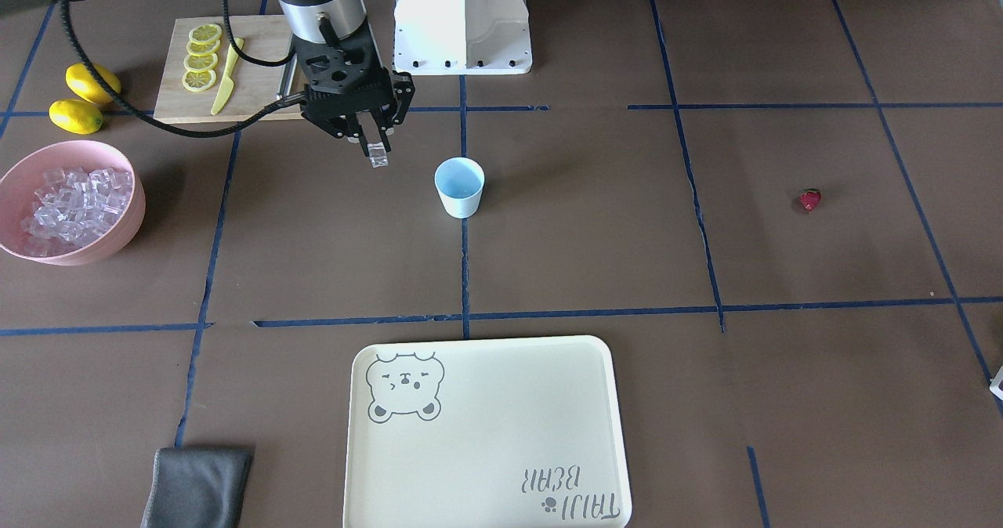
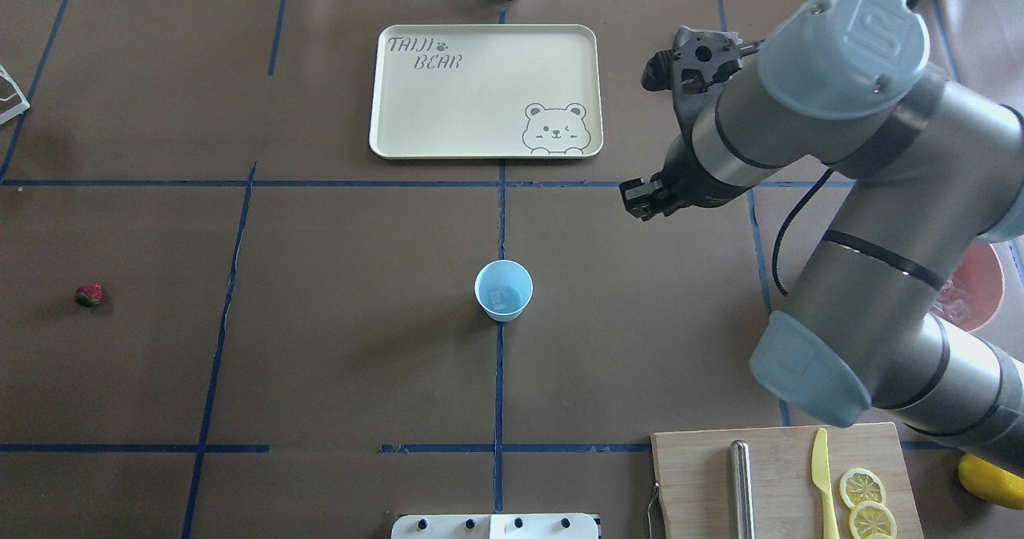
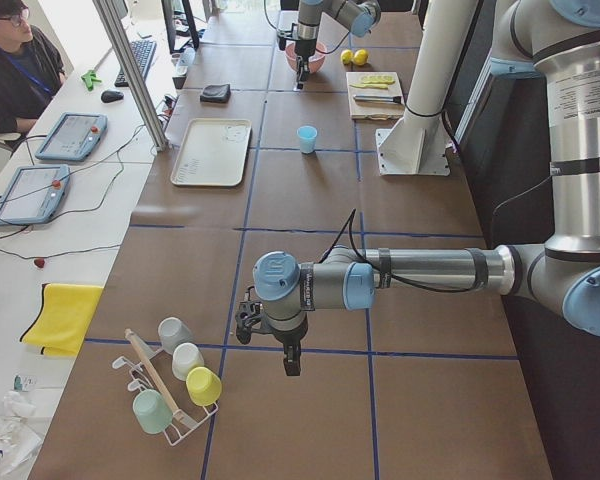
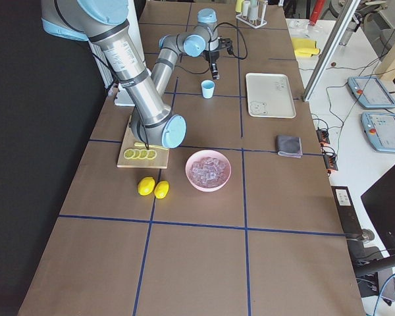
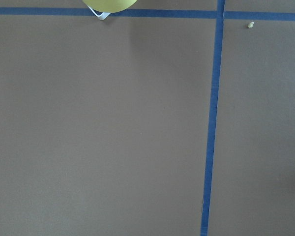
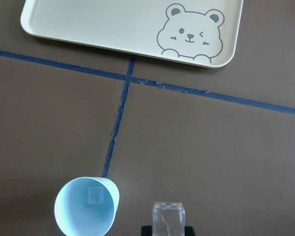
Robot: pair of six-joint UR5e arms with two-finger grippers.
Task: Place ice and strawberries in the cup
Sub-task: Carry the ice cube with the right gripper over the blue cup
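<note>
right gripper (image 1: 374, 144) is hanging above the table just left of the cup (image 1: 459, 187) in the front-facing view, not over its mouth. its fingers are pinching one clear ice cube (image 1: 378, 155) at the tips, jaws closed to the cube's width. cup is standing upright on the blue tape line mid-table, with a second cube (image 2: 498, 295) lying inside it. strawberry (image 1: 809, 199) is lying alone on the table far to the right in the front-facing view, well apart from the cup. pink bowl (image 1: 117, 242) is sitting at the far left of that view, holding a heap of ice (image 1: 74, 203). tray (image 1: 486, 434) is lying on the near side of the cup there. left gripper (image 3: 291, 362) is hanging over bare table near a rack of cups (image 3: 187, 360). it is showing only in the side view, so cannot tell how far open it is.
</note>
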